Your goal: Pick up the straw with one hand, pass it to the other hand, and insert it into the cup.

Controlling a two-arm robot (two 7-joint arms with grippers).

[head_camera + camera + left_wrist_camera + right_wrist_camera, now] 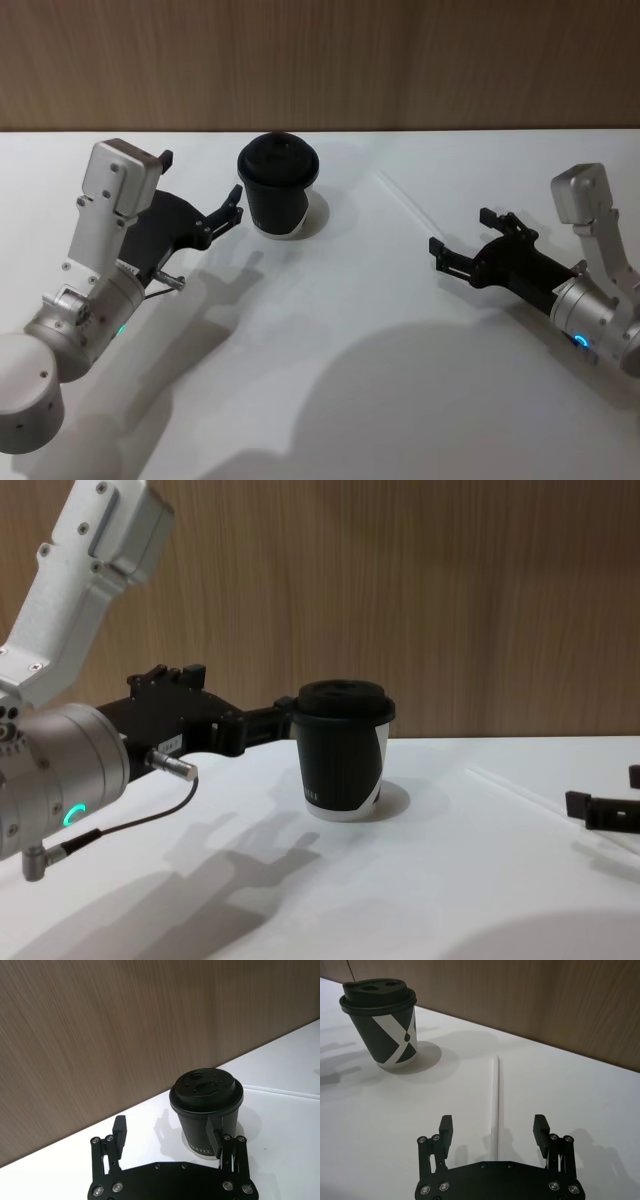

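On the left, over the white table [330,340]: the left gripper [203,178], spread wide open, nothing held. Reaches toward the far middle, with one fingertip [236,197] just beside the left side of the cup [278,190]. Cannot tell if touching or not.

In the far middle: the black paper coffee cup, upright on the table, black domed lid on, white patch low on its side. Stands close to the brown wood wall [320,60] at the back.

Right of the cup, a bit apart from it: the thin white straw [405,200], flat on the table. Runs from the far side toward the near right.

On the right: the right gripper [462,230], also spread wide open, nothing held. Points left, toward the straw. From the right wrist view, the near end of the straw in line with the gap between the two black fingers [445,1127]. Cannot tell if touched yet.
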